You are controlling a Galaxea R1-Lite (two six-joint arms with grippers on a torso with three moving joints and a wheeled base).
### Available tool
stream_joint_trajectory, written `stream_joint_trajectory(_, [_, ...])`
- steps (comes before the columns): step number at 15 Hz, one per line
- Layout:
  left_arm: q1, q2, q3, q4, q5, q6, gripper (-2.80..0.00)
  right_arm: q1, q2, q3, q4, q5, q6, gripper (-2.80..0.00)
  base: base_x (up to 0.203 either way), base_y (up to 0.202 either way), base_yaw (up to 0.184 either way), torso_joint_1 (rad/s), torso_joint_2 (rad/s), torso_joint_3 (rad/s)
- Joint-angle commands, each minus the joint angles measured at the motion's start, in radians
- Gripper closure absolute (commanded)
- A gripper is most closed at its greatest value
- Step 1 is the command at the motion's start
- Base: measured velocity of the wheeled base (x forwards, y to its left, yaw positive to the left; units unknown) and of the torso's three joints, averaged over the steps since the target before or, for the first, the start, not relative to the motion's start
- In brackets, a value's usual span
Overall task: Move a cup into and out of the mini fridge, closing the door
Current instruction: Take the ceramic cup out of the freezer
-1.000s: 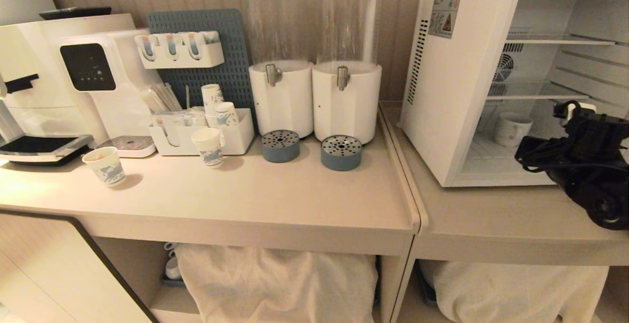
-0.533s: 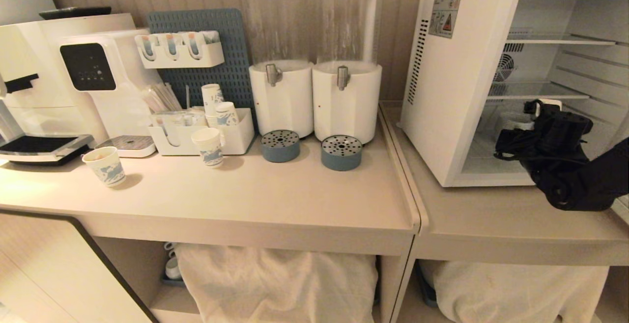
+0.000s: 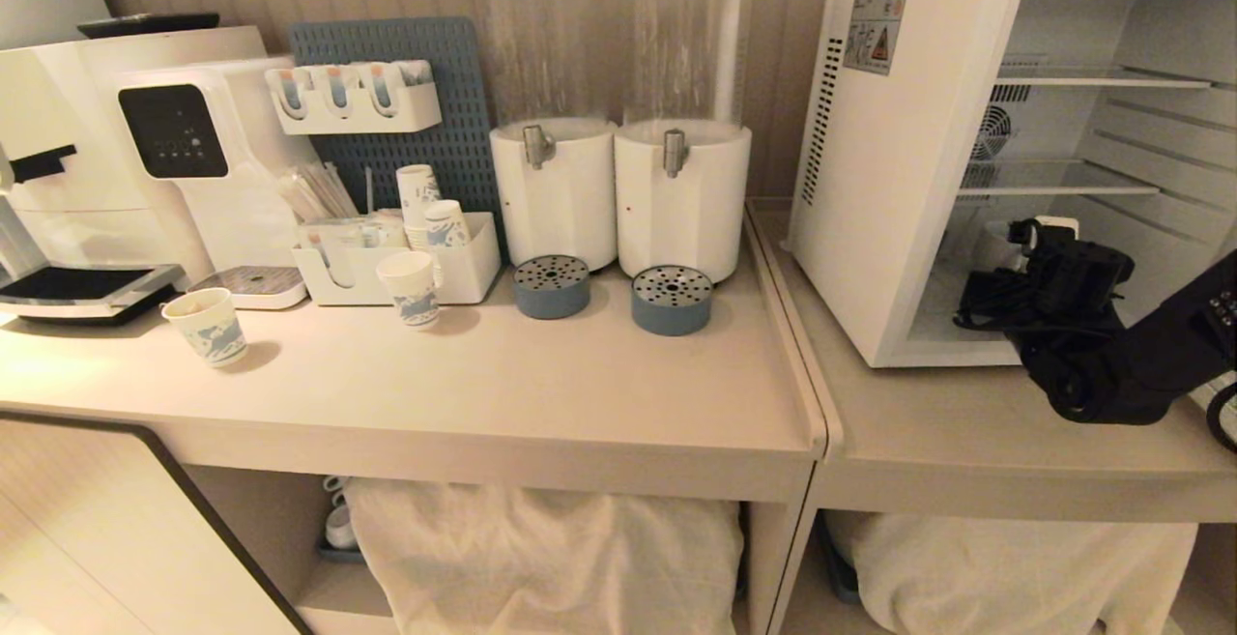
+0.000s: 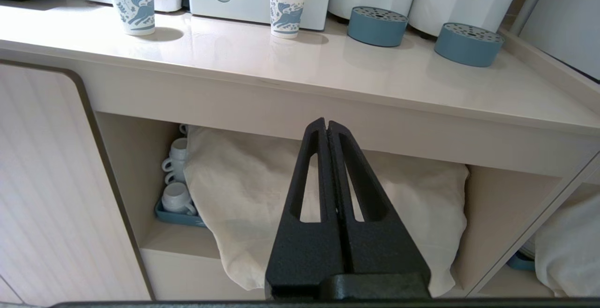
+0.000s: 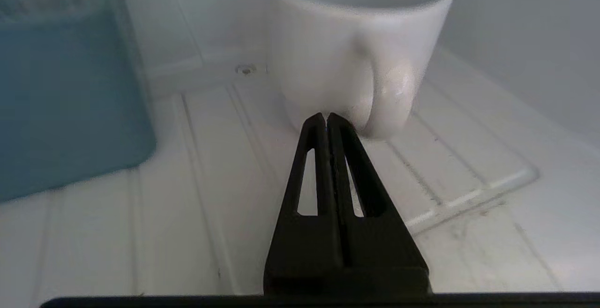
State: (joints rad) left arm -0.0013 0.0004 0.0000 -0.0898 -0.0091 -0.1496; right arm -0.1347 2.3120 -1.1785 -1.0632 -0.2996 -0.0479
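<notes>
Right gripper point(image 5: 326, 116), fully closed, empty, tips at the cup point(image 5: 347, 41)

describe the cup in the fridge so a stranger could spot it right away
Find the white mini fridge standing open on the right end of the counter. On its bottom floor, under the glass shelves, sits the cup, just ahead of the shut right pincer. It is squat, plain white and has a loop handle, unlike the taller blue-printed paper cups.

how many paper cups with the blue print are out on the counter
4 at least: one by the coffee machine, one before the white organizer, and two standing in the organizer, which may be stacks hiding more.
</notes>
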Motion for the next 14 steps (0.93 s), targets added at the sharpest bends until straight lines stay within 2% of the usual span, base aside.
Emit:
stream_joint_trajectory(1, [0.000, -0.005, 0.040, -0.002, 0.000, -0.002, 0.00, -0.002, 0.011, -0.006, -0.006, -0.003, 0.000, -2.80, 0.000, 0.000, 0.000, 0.000, 0.00, 0.000])
stream_joint_trajectory(4, [0.000, -0.005, 0.040, -0.048, -0.005, -0.004, 0.00, -0.012, 0.010, -0.019, -0.003, -0.013, 0.000, -2.80, 0.000, 0.000, 0.000, 0.000, 0.00, 0.000])
stream_joint_trajectory(14, [0.000, -0.005, 0.040, -0.050, -0.005, 0.005, 0.00, -0.014, 0.029, -0.011, -0.006, -0.013, -0.001, -2.80, 0.000, 0.000, 0.000, 0.000, 0.00, 0.000])
